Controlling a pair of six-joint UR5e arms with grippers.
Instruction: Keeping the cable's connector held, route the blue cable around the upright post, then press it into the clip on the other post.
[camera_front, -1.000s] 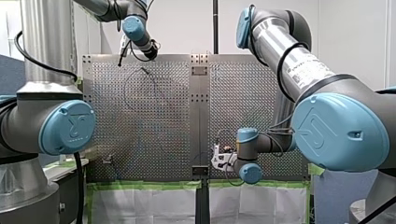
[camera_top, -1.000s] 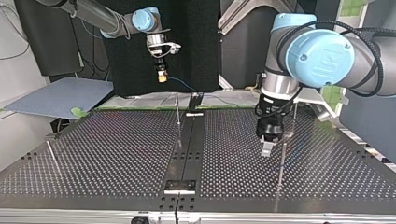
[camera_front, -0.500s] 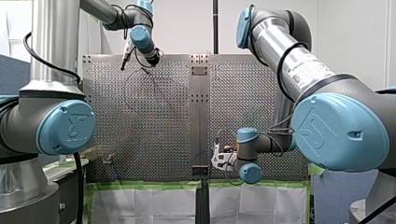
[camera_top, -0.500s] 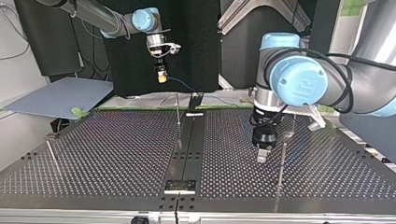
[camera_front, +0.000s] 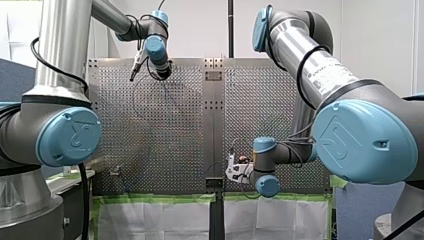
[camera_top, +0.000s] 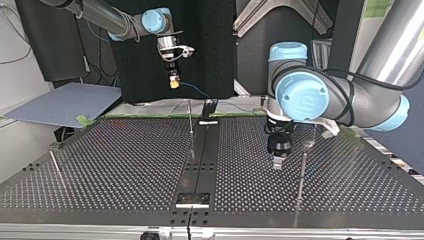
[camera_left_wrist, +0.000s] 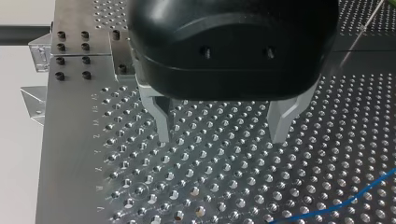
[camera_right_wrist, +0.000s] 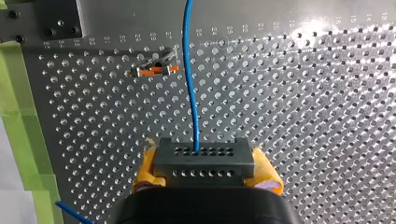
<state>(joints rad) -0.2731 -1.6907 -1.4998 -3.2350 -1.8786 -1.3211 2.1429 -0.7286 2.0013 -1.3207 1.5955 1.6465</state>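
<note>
My right gripper (camera_right_wrist: 205, 175) is shut on the grey connector block (camera_right_wrist: 203, 161), its yellow pads against the block's two sides. The blue cable (camera_right_wrist: 188, 70) runs straight ahead from the block, across the upright perforated panel. In the top view my right gripper (camera_top: 173, 81) is held well out from the panel's far edge, with the cable (camera_top: 194, 90) trailing down from it. My left gripper (camera_left_wrist: 222, 135) is open just off the panel with nothing between its metal fingers (camera_left_wrist: 161, 122); a stretch of cable (camera_left_wrist: 336, 205) lies ahead of it. In the top view my left gripper (camera_top: 276, 162) stands beside a thin upright post (camera_top: 302, 172).
A small clip with an orange part (camera_right_wrist: 154, 70) sits ahead of my right gripper, beside the cable. Other thin posts stand at the top view's middle (camera_top: 190, 119) and left (camera_top: 55, 167). Green tape (camera_right_wrist: 25, 140) lines the panel's edge.
My left arm has swung toward the top view's middle, carrying its open gripper a little left, close to the post. My right arm has held still with the connector.
</note>
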